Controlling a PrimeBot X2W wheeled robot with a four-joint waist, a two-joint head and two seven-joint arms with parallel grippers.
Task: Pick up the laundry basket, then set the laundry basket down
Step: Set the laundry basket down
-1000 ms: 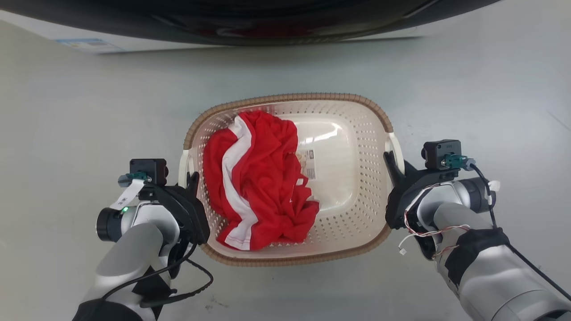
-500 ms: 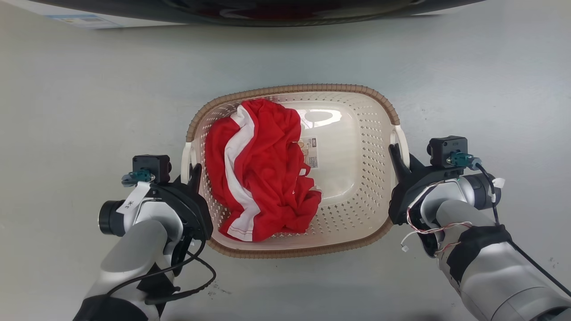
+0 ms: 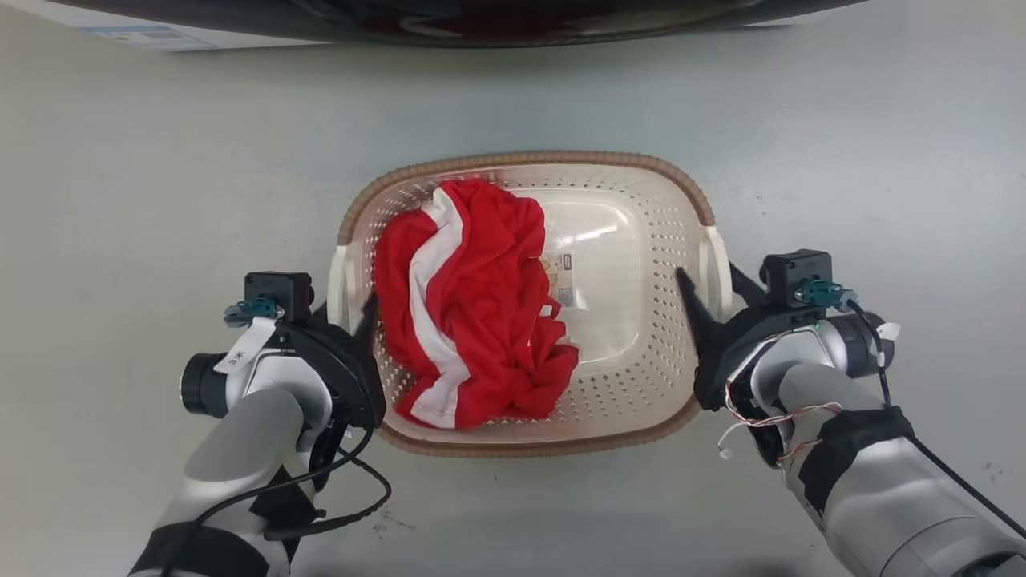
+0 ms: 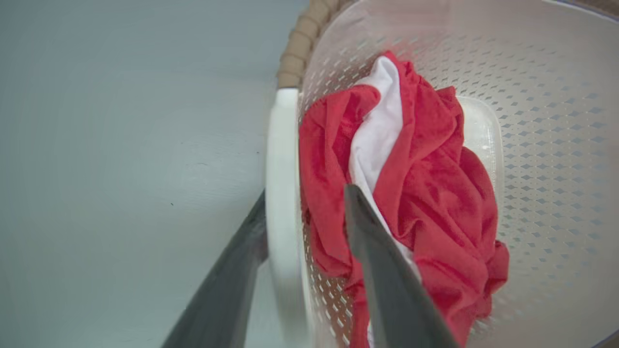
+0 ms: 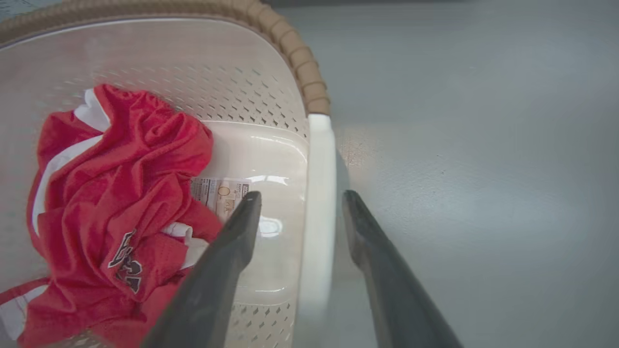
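The cream perforated laundry basket (image 3: 641, 240) with its brown woven rim sits on the grey floor in the middle of the head view. A red garment with a white stripe (image 3: 473, 304) lies in its left half. My left gripper (image 3: 346, 308) is open and straddles the white left handle (image 3: 341, 280); in the left wrist view that handle (image 4: 283, 193) runs between the spread fingers (image 4: 382, 275). My right gripper (image 3: 712, 280) is open astride the right handle (image 3: 716, 260), and the right wrist view shows that handle (image 5: 319, 193) in the gap of the right gripper (image 5: 302, 195).
The dark curved front of a washer (image 3: 481, 16) spans the top edge of the head view, beyond the basket. Bare grey floor (image 3: 160, 176) lies on both sides. A paper label (image 5: 220, 191) is stuck to the basket's bottom.
Both grippers were shut on the handles earlier and now their fingers have spread apart around them. The basket sits a little higher in the picture than a second ago.
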